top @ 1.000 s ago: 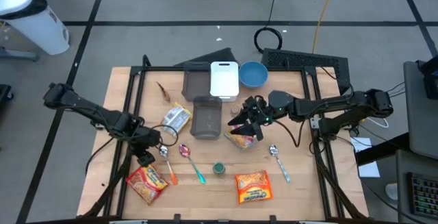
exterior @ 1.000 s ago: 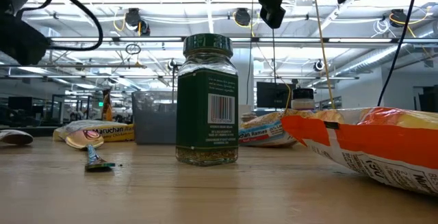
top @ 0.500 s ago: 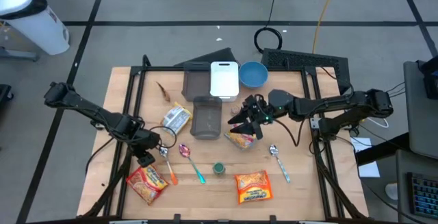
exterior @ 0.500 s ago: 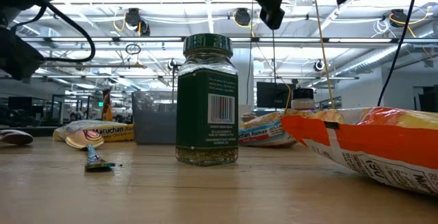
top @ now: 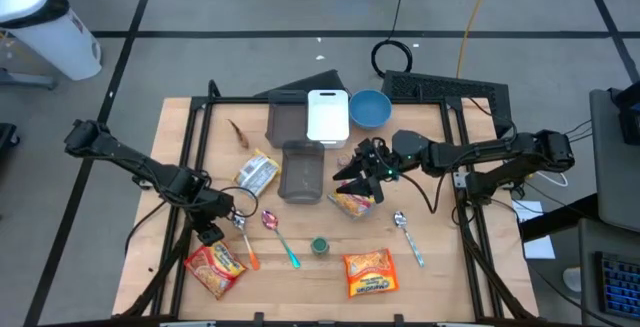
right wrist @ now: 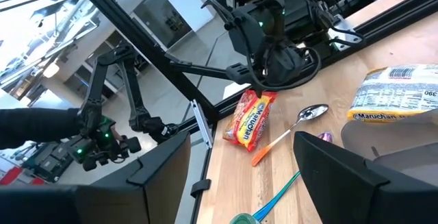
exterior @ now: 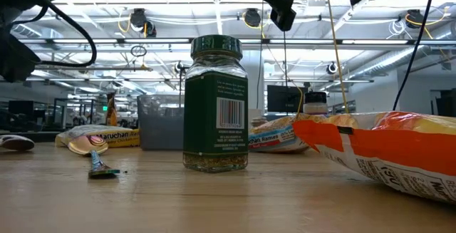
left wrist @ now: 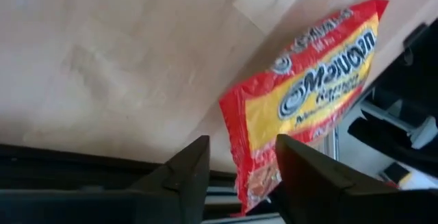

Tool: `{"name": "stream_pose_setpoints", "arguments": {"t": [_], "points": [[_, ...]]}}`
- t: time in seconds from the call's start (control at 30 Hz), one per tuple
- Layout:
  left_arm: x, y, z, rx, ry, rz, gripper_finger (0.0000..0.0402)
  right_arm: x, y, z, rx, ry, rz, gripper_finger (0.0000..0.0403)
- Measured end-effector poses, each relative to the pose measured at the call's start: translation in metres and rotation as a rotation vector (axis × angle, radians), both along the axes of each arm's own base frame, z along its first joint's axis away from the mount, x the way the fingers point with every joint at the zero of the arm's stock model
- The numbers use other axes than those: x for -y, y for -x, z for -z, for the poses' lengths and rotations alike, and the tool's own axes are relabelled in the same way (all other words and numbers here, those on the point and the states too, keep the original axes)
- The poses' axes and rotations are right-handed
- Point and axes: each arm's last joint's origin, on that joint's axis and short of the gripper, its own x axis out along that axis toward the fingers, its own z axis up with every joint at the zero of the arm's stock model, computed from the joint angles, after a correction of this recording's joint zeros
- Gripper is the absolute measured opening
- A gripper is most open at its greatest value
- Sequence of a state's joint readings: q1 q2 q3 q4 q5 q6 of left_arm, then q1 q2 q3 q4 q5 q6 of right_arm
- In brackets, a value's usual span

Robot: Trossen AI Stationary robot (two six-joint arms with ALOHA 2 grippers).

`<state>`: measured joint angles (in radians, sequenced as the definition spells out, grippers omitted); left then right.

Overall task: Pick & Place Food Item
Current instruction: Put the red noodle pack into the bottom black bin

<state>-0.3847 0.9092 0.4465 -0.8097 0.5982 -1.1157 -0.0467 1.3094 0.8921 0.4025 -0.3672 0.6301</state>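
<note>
Task's thing: the red-and-yellow ramen packet (top: 214,268) lay flat at the near left corner of the desk (top: 430,277), a short way in from the near edge.
Left tool: the left tool (top: 208,230) hung just above the far end of that packet, its fingers (left wrist: 183,176) apart with a clear gap, pointed down at the packet's short edge (left wrist: 254,176).
Right tool: the right tool (top: 358,179) waited over a second noodle packet (top: 352,204) near the middle of the desk, its fingers (right wrist: 345,176) spread wide and holding nothing.
Weight: probably light, a dry noodle block in thin film.
Stiffness: the block inside would be rigid but brittle; hard squeezing could crack it.
Surface: glossy wrapper, likely slippery, and it lay flush on the wood with little edge to get under.
Where to grip: best across the thickness at the far short end, one finger each side of the block rather than on the loose crimped seal.
Neighbours: an orange-handled spoon (top: 246,242) lay just to the right of the packet, close enough to be nudged; a spice jar (exterior: 216,104) stood well apart.
</note>
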Motion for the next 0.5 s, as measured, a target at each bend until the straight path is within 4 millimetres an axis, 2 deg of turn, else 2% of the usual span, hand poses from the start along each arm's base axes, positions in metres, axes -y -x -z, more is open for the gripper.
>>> {"name": "stream_pose_setpoints", "arguments": {"t": [0.33,0.5], "points": [[0.0001,0.0,-0.0001,0.001,0.003,0.004,0.0012,0.0,0.0,0.0003,0.002,0.016,-0.002,0.0254],[0.0002,-0.0006,-0.0001,0.013,-0.001,0.005,0.0016,0.0,0.0,0.0004,0.003,0.02,-0.002,0.0254]]}}
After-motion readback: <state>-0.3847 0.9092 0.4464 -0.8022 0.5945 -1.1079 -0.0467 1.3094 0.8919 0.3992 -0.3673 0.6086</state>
